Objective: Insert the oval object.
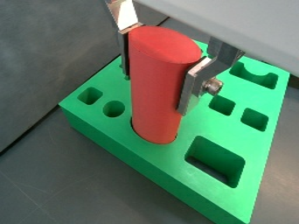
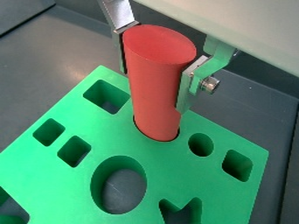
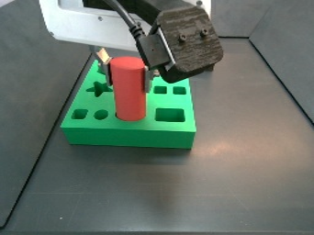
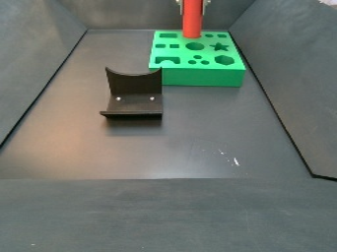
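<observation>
The oval object (image 1: 158, 87) is a tall red peg standing upright with its lower end inside a hole of the green block (image 1: 87, 98). My gripper (image 1: 155, 92) is shut on the peg, with one silver finger (image 1: 197, 83) on each side of its upper half. Both wrist views show this grip; the peg (image 2: 156, 83) rises well above the block (image 2: 163, 166). In a side view the peg (image 3: 130, 92) stands near the block's middle under the gripper (image 3: 130, 69). In a side view the peg (image 4: 192, 18) stands at the block's (image 4: 198, 81) far edge.
The green block has several other empty holes, among them a square one (image 1: 216, 159), a round one (image 1: 114, 109) and a large round one (image 2: 121, 185). The dark fixture (image 4: 129, 95) stands on the floor, apart from the block. Dark walls enclose the floor.
</observation>
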Robot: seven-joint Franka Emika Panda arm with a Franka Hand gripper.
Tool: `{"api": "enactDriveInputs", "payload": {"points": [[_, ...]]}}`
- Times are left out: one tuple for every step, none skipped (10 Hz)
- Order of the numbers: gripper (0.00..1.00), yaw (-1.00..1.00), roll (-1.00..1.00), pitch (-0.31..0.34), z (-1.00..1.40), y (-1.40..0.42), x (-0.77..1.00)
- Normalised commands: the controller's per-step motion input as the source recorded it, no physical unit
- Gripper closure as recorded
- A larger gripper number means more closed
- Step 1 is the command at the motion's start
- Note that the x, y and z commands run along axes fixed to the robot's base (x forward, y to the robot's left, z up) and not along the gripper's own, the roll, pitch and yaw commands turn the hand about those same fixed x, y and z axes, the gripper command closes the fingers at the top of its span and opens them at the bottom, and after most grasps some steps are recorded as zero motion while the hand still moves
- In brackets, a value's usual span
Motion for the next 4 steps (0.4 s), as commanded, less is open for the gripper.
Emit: {"api": "enactDriveInputs", "payload": {"points": [[1.00,0.00,-0.05,-0.064,-0.13,0.00,0.00],[1.00,0.00,-0.07,-0.106,-0.15,0.00,0.00],[1.00,0.00,-0.06,-0.006,-0.02,0.03,0.00],[1.00,0.00,0.00,0.000,0.00,0.00,0.00]]}}
